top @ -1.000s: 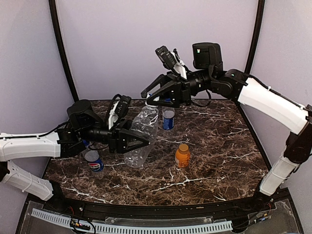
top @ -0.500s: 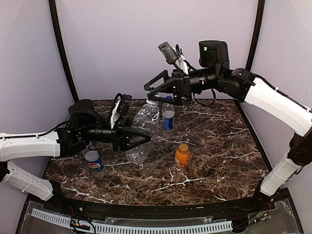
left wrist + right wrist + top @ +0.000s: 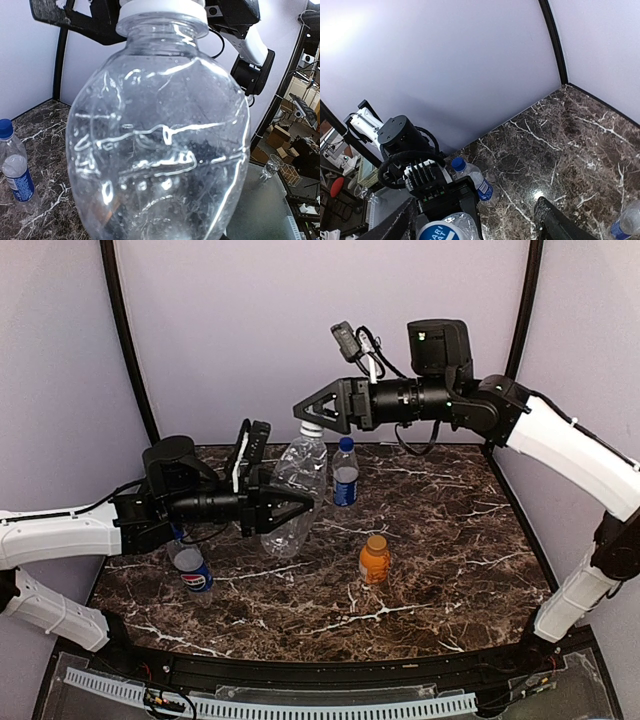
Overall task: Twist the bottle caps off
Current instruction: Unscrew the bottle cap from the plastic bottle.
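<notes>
white cap (image 3: 312, 427): seated on the clear bottle (image 3: 300, 480), held up
left gripper (image 3: 292, 506): clamped on that bottle's body
right gripper (image 3: 301, 415): jaws apart, either side of the white cap
blue cap (image 3: 345, 443), orange cap (image 3: 376, 539): on their bottles
pepsi bottle (image 3: 192, 568): cap hidden
done: none evident; four likely left

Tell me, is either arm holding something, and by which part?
The left gripper clamps the clear bottle around its body. The right gripper stands open at the white cap, gripping nothing.
</notes>
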Robot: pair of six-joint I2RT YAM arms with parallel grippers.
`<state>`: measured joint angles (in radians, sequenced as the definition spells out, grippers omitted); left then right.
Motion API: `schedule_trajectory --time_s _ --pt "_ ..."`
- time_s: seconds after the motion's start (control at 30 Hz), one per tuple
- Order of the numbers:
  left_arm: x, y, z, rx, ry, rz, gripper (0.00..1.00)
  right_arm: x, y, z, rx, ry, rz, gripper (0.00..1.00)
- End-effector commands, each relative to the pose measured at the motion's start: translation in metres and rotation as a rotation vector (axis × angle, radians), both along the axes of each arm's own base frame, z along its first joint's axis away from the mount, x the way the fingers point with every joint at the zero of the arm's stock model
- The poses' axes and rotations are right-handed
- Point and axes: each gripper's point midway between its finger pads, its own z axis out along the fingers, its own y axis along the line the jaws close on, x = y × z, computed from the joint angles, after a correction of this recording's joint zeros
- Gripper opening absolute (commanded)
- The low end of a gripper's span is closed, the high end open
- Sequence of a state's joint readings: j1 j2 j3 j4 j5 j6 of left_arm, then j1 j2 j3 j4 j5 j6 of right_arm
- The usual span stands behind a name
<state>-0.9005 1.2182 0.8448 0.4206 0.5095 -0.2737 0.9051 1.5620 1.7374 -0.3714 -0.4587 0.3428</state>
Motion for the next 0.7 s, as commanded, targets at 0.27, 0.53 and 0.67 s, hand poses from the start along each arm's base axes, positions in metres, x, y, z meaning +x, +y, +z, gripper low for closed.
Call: schedule_trajectory --time_s 0.27,0.53,0.67 --pt "0.0146 0.0015 0.0074 0.01 -0.024 0.079 0.33 -0.0013 0.0114 -0.0029 -0.001 0.018 0.0 0.52" --pt "0.0162 0.0033 0.0063 0.017 -0.023 0.094 0.33 -0.0055 0.0134 -0.003 0.009 0.017 0.025 0.3" --pt "0.0162 0.0039 0.0062 0.017 -0.022 0.097 0.33 -0.0065 0.0134 -0.0046 0.011 0.0 0.035 0.19"
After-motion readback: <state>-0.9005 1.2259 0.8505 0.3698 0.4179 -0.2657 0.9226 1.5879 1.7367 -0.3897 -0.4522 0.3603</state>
